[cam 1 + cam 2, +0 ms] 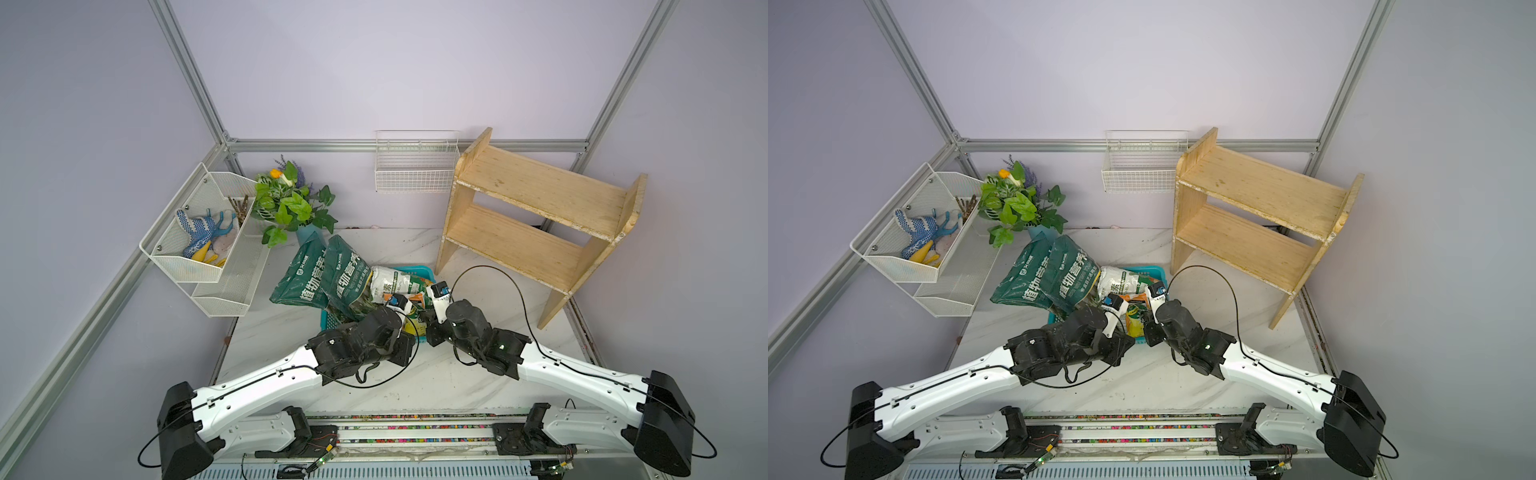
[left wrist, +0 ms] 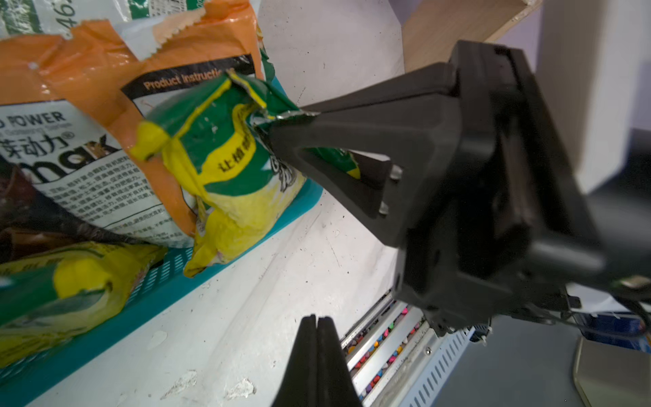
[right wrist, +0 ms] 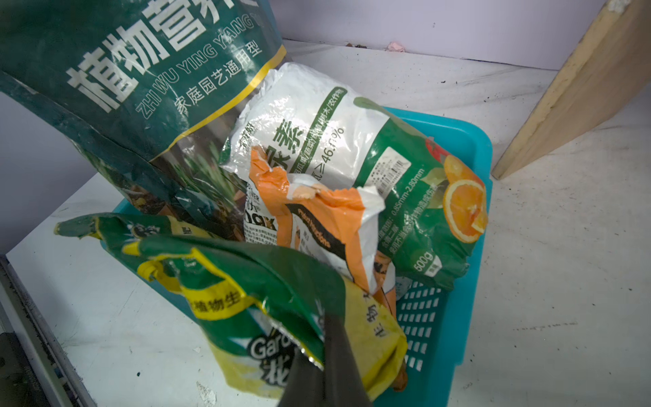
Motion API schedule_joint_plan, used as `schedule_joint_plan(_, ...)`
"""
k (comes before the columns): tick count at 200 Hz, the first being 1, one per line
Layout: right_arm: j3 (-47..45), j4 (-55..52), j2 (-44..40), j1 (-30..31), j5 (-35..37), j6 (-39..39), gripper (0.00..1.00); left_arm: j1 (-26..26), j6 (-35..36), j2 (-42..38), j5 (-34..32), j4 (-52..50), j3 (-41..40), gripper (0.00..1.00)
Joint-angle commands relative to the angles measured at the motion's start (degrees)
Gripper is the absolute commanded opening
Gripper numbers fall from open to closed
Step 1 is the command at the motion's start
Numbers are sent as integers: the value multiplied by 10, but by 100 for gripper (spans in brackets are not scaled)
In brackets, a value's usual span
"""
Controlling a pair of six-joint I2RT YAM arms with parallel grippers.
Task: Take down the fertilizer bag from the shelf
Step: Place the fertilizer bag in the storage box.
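Held by the right end effector (image 2: 280, 125): green-and-yellow fertilizer bag (image 2: 225, 169)

The bag sits in the teal basket (image 3: 458, 310) at bench (image 1: 436, 386) centre. The left end effector (image 2: 317, 320) is closed on nothing, beside the basket. The wooden shelf (image 1: 536, 220) stands at 2 o'clock.

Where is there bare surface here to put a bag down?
Both tiers of the wooden shelf are bare. The table is open between the left arm and right arm, up to the front rail, and between the right arm and the shelf. The teal basket is packed with bags, both arms over it.
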Motion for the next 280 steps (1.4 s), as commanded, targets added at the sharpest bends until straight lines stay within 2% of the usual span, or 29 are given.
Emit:
schedule_joint_plan(1,-10,4,-8,-1,-23,7,0,-2,1,10,-38,84,-42,0)
schedule_joint_plan(56,-12,-5,-23,-6,-28,5,0,2,-5,95,-81,106,-33,0)
schedule_joint_plan(101,-11,-17,-25,-9,-19,9,0,31,-56,138,-137,91,-49,0)
schedule_joint_plan(145,-9,-20,-10,-8,-27,11,0,95,-83,138,-116,154,-141,0)
schedule_joint_plan(176,3,-32,4,-9,-31,10,0,97,-67,129,-102,149,-148,0)
schedule_joint_plan(200,-7,-22,-15,-8,-23,6,0,95,-62,89,-78,148,-154,0)
schedule_joint_plan(216,-18,-12,-37,-8,-13,5,10,90,-53,39,-63,138,-156,0)
schedule_joint_plan(221,-21,-11,-45,-9,-6,3,15,88,-51,21,-62,130,-155,5)
schedule_joint_plan(244,-35,-4,-83,-10,24,-1,19,80,-36,-80,-64,98,-145,52)
schedule_joint_plan(254,-43,3,-98,-11,33,-3,21,79,-31,-125,-70,85,-139,68)
schedule_joint_plan(268,-53,12,-116,-12,39,-5,26,79,-30,-180,-85,63,-130,85)
schedule_joint_plan(280,-54,11,-124,-12,45,-6,37,79,-28,-220,-98,46,-121,97)
